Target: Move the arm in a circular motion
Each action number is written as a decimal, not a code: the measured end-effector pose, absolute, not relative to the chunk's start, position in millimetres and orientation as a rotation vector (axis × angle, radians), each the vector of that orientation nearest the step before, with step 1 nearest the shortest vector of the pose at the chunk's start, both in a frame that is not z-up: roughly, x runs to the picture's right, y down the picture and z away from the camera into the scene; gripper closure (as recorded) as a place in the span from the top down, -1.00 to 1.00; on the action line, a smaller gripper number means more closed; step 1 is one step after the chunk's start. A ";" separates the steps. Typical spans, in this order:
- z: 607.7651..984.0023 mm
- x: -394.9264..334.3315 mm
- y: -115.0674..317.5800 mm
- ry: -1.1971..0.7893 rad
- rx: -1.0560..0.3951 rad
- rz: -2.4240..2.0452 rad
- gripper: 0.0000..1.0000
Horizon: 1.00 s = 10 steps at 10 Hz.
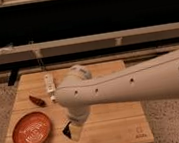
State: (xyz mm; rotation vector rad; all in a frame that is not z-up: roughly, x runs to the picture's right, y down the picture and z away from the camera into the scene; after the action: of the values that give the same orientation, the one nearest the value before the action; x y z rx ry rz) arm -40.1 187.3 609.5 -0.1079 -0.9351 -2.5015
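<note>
Arm [135,82] reaches left, elbow bent down; pincer [75,132] hangs below.

Dim scene, warm yellowish cast. Wide band behind worktop [116,125] nearly black; pale rails [128,33] across it catch some light. Arm [135,84] is brightest thing, lit from above: top cream, underside shaded brownish. Claw [74,133] at arm's low end, over worktop's front middle, in shade, merging with dark patch beneath. Soft shadow on worktop under arm.
</note>
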 end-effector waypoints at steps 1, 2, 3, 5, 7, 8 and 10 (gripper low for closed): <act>621.8 -9.7 176.7 -0.916 -0.143 -2.441 0.60; 635.0 13.9 166.0 -0.902 -0.172 -2.386 0.60; 647.8 35.2 155.0 -0.886 -0.199 -2.341 0.60; 675.5 75.0 130.8 -0.855 -0.246 -2.255 0.60; 707.0 111.4 99.5 -0.820 -0.290 -2.177 0.60; 718.8 121.8 86.5 -0.805 -0.304 -2.156 0.60; 747.6 137.1 50.3 -0.761 -0.326 -2.124 0.60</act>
State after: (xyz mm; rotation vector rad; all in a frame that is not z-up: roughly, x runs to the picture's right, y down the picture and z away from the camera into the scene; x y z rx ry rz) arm 137.1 50.3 747.6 -0.3258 -0.7607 -2.1244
